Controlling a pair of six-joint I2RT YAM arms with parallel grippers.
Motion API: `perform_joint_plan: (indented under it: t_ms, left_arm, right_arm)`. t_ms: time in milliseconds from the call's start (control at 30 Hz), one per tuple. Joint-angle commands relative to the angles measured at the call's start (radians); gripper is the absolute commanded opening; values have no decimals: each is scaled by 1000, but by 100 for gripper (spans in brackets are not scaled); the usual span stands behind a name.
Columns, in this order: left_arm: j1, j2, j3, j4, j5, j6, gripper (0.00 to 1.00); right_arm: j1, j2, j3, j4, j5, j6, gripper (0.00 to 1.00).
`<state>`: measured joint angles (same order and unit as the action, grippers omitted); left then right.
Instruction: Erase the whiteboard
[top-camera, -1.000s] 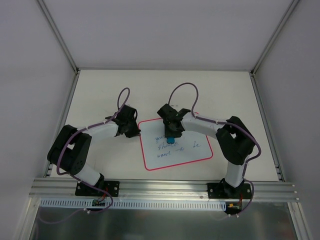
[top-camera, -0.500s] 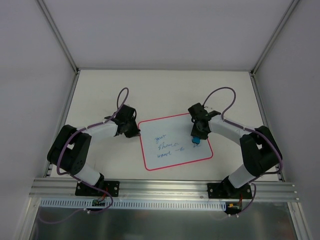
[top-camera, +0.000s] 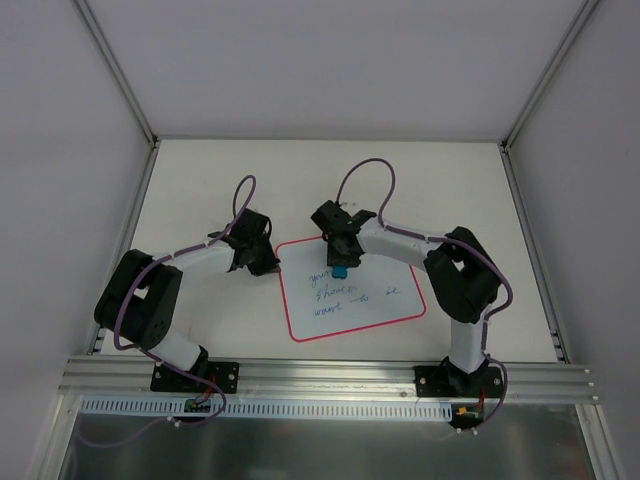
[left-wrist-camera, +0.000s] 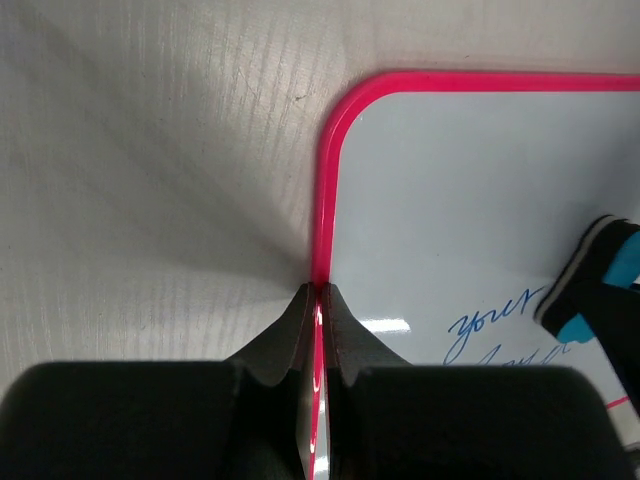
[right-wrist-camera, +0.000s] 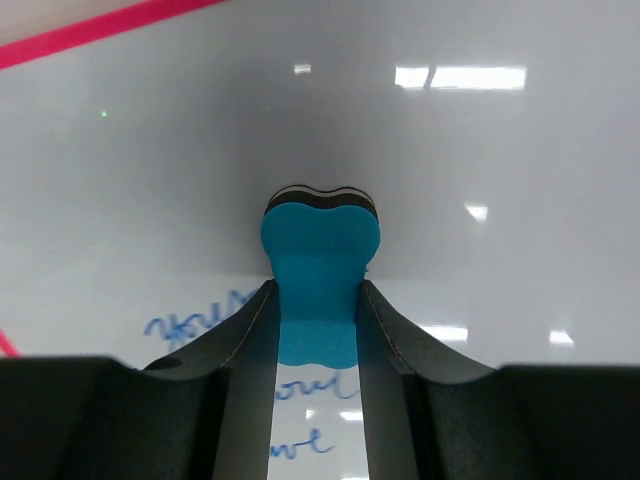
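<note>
Pink-bordered rounded whiteboard (top-camera: 345, 322) w/ blue handwriting, flat on pale table (top-camera: 200, 190) betw. arms, left gripper (left-wrist-camera: 316, 292) pinched on its left border, right gripper (right-wrist-camera: 318, 300) clamped on small blue eraser block (right-wrist-camera: 320, 250), pressed to board's upper-left area.

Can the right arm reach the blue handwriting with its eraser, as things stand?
Probably yes. The right pincer holds the small blue eraser block on the pink-bordered rectangular whiteboard, right beside the blue handwriting; nothing lies between.
</note>
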<state>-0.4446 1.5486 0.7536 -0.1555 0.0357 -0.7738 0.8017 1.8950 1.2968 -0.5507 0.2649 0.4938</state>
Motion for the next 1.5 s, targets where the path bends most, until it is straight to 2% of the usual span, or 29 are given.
perform_joint_plan:
  t_ms: [0, 300, 467, 633, 967, 1167, 1333, 1467]
  left_arm:
    - [7, 25, -42, -171, -14, 25, 0]
    - [7, 27, -40, -168, -17, 13, 0]
    - [7, 28, -34, -170, -30, 2, 0]
    - [15, 21, -33, -171, -30, -13, 0]
    - [53, 18, -33, -170, -30, -15, 0]
    - [55, 13, -28, -170, -30, -10, 0]
    - [55, 8, -37, -170, -26, -7, 0]
    - [56, 5, -43, -168, -16, -13, 0]
  right_arm:
    - [66, 113, 82, 3, -101, 34, 0]
    - [154, 203, 174, -11, -119, 35, 0]
    - [186, 217, 203, -115, -84, 23, 0]
    - [188, 148, 125, -170, -36, 31, 0]
    - [202, -13, -42, -184, -39, 0, 0]
    - [197, -99, -154, -178, 34, 6, 0]
    - [221, -67, -120, -81, -7, -11, 0]
    - [260, 22, 2, -64, -21, -26, 0]
